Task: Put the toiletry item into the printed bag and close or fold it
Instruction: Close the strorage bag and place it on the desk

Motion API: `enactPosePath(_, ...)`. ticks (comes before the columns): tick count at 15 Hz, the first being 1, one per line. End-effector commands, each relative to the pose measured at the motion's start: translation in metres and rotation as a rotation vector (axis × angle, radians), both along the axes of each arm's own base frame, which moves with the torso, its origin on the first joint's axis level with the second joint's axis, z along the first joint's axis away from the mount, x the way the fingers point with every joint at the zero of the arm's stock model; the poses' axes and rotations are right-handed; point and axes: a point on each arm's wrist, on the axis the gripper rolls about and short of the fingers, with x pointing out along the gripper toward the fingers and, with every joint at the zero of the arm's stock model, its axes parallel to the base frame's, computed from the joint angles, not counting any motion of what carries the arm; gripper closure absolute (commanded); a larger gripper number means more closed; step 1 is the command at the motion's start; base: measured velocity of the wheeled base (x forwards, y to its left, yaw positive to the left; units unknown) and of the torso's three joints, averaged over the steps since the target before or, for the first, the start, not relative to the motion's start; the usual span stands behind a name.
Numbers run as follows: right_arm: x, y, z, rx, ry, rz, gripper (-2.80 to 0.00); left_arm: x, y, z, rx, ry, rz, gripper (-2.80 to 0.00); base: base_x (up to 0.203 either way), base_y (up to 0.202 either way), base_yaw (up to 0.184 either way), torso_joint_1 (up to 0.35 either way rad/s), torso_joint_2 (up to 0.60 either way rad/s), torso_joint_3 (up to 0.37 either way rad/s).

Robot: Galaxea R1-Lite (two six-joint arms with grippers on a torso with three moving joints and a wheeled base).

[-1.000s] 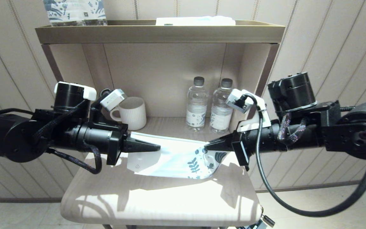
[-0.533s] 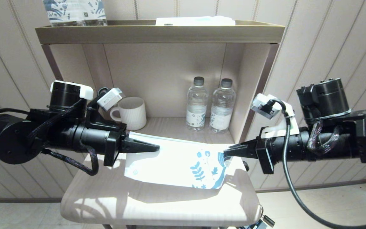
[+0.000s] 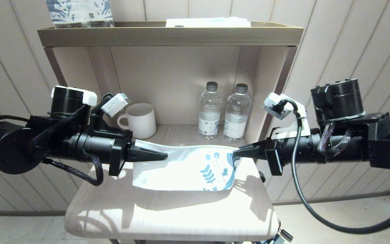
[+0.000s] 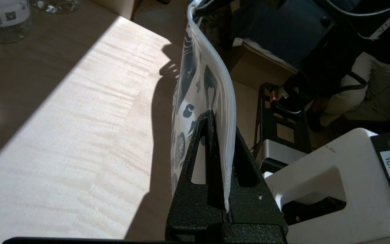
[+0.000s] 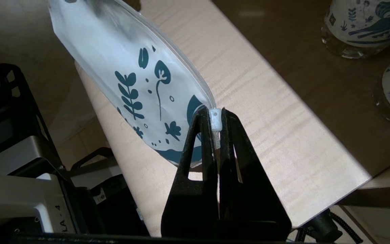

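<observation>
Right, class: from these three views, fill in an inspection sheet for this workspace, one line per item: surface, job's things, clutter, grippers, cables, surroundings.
Surface: pale wooden tabletop, partly sunlit, with shadows across it.
Job's things: printed bag held stretched above the tabletop by its two top corners; toothbrush not seen in any view.
Clutter: white ribbed mug and two water bottles in the shelf recess; patterned wrapped bottles on the top shelf.
Grippers: left gripper with jaws shut on the bag's plain end; right gripper with jaws shut on the zip slider at the printed end.
Cables: black cable looping below the right arm.
Surroundings: panelled wall.
</observation>
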Motion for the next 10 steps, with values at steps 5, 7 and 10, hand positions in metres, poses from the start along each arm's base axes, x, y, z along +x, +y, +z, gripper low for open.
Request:
enactPosePath(5, 0.019, 0.019, -0.005, -0.002, 0.004, 0.037, 0.0, 0.001, 0.0, 0.0, -0.003, -0.003, -0.003, 0.0, 0.0, 0.0, 0.0, 0.0, 0.0, 0.0)
enactPosePath(7, 0.022, 0.02, -0.006, -0.004, 0.013, 0.034, 0.0, 0.002, -0.001, 0.001, -0.004, 0.001, -0.003, 0.0, 0.0, 0.0, 0.0, 0.0, 0.0, 0.0)
enactPosePath(10, 0.024, 0.021, -0.011, -0.005, 0.031, 0.025, 0.0, 0.004, -0.001, 0.002, -0.001, 0.0, 0.005, 0.0, 0.0, 0.0, 0.0, 0.0, 0.0, 0.0)
